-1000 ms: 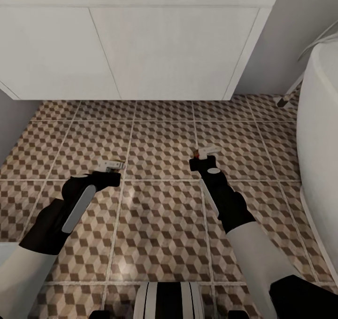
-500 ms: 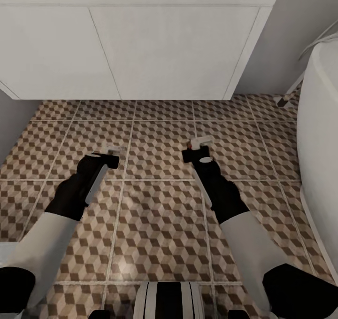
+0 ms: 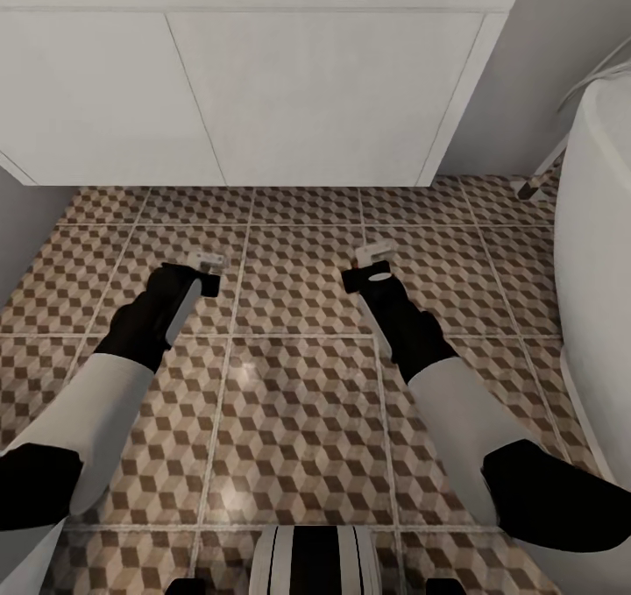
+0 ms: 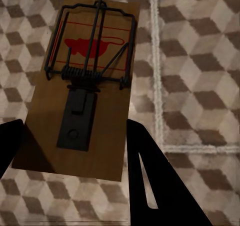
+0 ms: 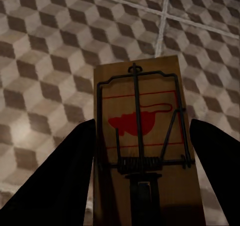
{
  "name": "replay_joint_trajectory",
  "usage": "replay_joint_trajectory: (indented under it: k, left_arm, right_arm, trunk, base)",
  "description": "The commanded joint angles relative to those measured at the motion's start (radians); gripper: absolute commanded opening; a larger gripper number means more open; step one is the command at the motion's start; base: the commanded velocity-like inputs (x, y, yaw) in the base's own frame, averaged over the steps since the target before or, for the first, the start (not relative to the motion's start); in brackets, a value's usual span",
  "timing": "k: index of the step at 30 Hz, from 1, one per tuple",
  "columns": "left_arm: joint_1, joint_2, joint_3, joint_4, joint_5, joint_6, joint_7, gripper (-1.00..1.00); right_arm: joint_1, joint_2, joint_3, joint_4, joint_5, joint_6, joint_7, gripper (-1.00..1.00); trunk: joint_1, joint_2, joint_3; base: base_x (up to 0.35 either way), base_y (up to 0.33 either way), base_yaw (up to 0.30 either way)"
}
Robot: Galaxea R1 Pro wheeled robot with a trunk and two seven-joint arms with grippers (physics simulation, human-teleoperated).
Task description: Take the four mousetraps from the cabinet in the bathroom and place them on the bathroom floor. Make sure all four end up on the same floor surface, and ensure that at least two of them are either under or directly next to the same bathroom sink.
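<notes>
In the head view my left gripper (image 3: 203, 272) is shut on a mousetrap (image 3: 207, 259). My right gripper (image 3: 366, 264) is shut on a second mousetrap (image 3: 379, 250). Both hang low over the cube-patterned bathroom floor (image 3: 298, 402), a tile short of the white vanity (image 3: 263, 95). The left wrist view has its tan mousetrap (image 4: 87, 86), with dark wire and a red mark, between the black fingers (image 4: 155, 186). The right wrist view has the other mousetrap (image 5: 142, 151) between its fingers (image 5: 65, 181). The bathroom sink's basin and the cabinet are out of view.
The white bathtub (image 3: 605, 227) curves along the right side, with a grey wall (image 3: 526, 78) behind it. Another grey wall (image 3: 22, 227) borders the left. My base (image 3: 315, 564) sits at the near edge. Open floor lies between my arms and the vanity.
Both arms have reached forward toward the vanity, carrying their mousetraps. The left arm has swung further out and straightened.
</notes>
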Motion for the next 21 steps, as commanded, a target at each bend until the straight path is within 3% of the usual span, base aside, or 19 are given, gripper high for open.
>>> replay_joint_trajectory:
  k: [1,4,8,12,21]
  left_arm:
    - [-0.001,0.0,-0.002,0.02,0.006,0.0,0.01,-1.0]
    - [-0.002,-0.006,0.0,0.051,0.006,-0.022,0.01,-1.0]
    - [-0.003,-0.033,0.002,0.089,0.004,-0.045,0.011,-1.0]
    - [-0.003,-0.042,0.002,0.095,0.003,-0.053,0.01,-1.0]
    - [-0.003,-0.045,0.002,0.024,0.006,-0.065,-0.005,-1.0]
  right_arm:
    - [-0.005,0.0,0.002,0.015,0.008,0.007,-0.001,-1.0]
    - [-0.019,0.0,0.002,0.049,0.008,0.007,-0.001,-1.0]
    - [-0.091,0.0,0.002,0.136,0.007,0.005,-0.001,-1.0]
    - [-0.124,0.0,0.002,0.18,0.006,-0.01,0.0,-1.0]
    - [-0.135,0.0,0.001,0.198,0.001,-0.027,0.003,-1.0]
  trunk:
    - [0.0,0.0,-0.001]
    - [0.0,0.0,-0.001]
    - [0.0,0.0,-0.001]
    - [0.0,0.0,-0.001]
    - [0.0,0.0,-0.001]
  base:
    - [0.0,0.0,0.0]
    - [0.0,0.0,0.0]
    - [0.0,0.0,0.0]
    - [0.0,0.0,0.0]
    - [0.0,0.0,0.0]
